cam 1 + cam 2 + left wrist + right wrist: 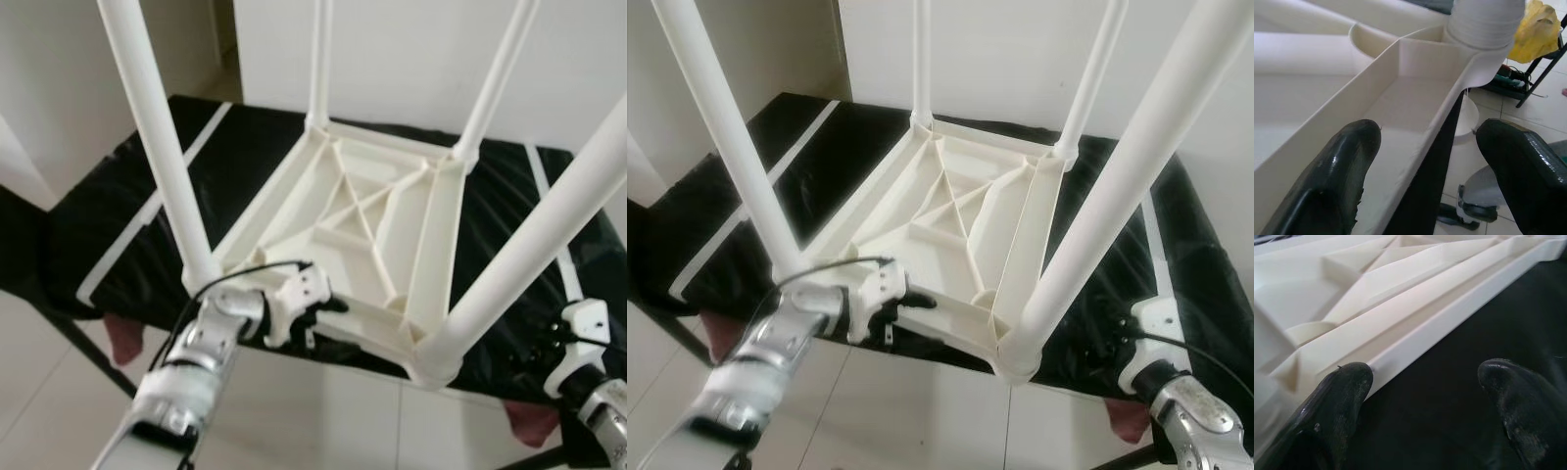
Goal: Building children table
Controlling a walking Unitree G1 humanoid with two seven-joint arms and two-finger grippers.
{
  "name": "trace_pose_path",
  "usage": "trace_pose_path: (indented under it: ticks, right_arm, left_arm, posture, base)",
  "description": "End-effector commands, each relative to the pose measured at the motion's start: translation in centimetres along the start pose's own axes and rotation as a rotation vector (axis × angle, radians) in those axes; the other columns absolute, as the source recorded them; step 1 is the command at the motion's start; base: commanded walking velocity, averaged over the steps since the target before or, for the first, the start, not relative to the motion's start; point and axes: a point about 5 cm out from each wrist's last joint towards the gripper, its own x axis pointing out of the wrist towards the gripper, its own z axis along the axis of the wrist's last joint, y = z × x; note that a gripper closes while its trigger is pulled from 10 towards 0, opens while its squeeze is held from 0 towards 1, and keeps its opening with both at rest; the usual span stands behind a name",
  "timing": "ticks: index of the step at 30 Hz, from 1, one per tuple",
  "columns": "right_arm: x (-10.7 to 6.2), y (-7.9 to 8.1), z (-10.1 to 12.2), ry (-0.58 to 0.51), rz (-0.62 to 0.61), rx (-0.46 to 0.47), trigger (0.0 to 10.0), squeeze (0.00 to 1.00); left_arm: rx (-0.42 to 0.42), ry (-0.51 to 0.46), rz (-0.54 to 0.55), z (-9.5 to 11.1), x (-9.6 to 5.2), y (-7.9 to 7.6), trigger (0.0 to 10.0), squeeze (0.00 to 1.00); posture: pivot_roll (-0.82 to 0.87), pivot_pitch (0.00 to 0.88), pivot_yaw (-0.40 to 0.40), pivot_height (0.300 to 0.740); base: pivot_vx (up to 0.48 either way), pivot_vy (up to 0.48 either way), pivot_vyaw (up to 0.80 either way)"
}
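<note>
Nearly built — all four legs (157, 137) standing in the upturned tabletop (362, 225), left gripper (1422, 186) spread astride its near rim, right gripper (1422, 396) spread beside its edge — flipping upright probably left.

All four table legs (157, 137) run out of my head views at the top edge, the right gripper (1117, 343) shows its fingers to the right of the nearest leg, and the yellow object (1537, 32) is cropped.

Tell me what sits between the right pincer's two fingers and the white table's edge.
Nothing but bare black cover: in the right wrist view the right pincer hangs open beside the upturned table's rim, one finger close against that rim.
</note>
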Motion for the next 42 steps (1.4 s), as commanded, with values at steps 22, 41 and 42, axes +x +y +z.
trace_pose_path:
  ticks: [22, 41, 42]
  right_arm:
    - [-0.8, -0.1, 0.3, 0.018, -0.014, -0.009, 10.0, 0.0]
    - [-3.4, 1.1, 0.8, 0.123, 0.195, -0.003, 10.0, 0.0]
    - [-3.4, 1.1, 0.8, 0.123, 0.195, -0.003, 10.0, 0.0]
  left_arm:
    - [-0.002, 0.096, 0.54, 2.2, 3.5, 5.6, 10.0, 0.0]
    - [0.019, 0.059, 0.672, 3.5, 3.6, 7.3, 10.0, 0.0]
    - [0.019, 0.059, 0.672, 3.5, 3.6, 7.3, 10.0, 0.0]
  posture:
    - [-0.05, 0.026, 0.004, 0.74]
    - [-0.05, 0.042, 0.009, 0.74]
    - [-0.05, 0.042, 0.009, 0.74]
  base:
    - [0.0, 0.0, 0.0]
    - [0.0, 0.0, 0.0]
    - [0.0, 0.0, 0.0]
